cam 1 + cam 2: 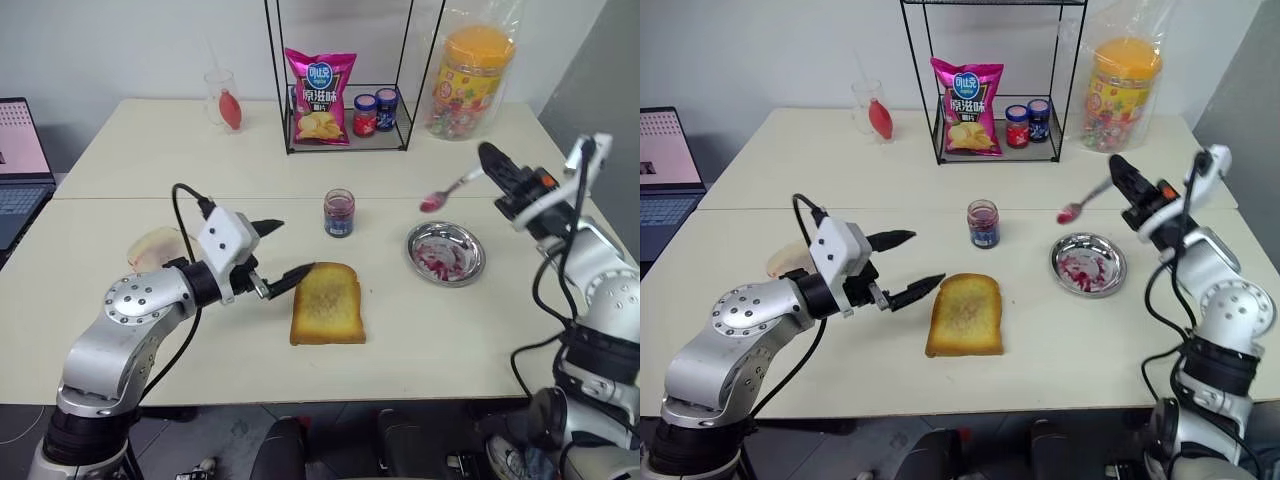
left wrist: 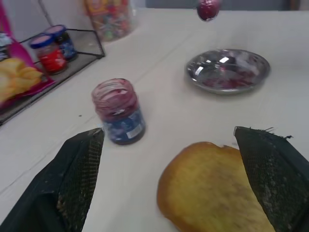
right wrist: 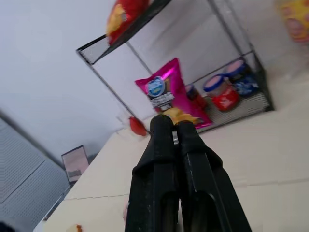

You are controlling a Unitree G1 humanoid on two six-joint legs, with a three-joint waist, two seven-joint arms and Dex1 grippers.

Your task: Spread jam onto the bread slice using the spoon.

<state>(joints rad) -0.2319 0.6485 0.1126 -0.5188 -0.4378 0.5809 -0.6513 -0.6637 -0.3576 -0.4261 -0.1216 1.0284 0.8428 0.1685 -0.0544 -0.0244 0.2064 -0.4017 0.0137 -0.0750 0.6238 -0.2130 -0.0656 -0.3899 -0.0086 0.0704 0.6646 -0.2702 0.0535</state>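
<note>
The golden-brown bread slice (image 1: 327, 303) lies flat at the table's front middle. Just to its left, low over the table, my left gripper (image 1: 293, 247) stands wide open and holds nothing. The open jam jar (image 1: 339, 213), with a blue label, stands behind the bread. My right gripper (image 1: 487, 155) is raised at the right and shut on the handle of the spoon (image 1: 455, 187). The spoon's bowl is red with jam and hangs in the air above and behind the steel dish (image 1: 446, 252). In the left wrist view the bread slice (image 2: 212, 188) and jar (image 2: 118, 112) sit between my open fingers.
A wire rack (image 1: 290, 110) at the back holds a pink chip bag (image 1: 320, 97) and two small lidded jars (image 1: 375, 113). A candy tub (image 1: 470, 80) stands to its right and a glass (image 1: 224, 98) to its left. A pale slice (image 1: 155, 245) lies at the left, near a laptop (image 1: 20, 160).
</note>
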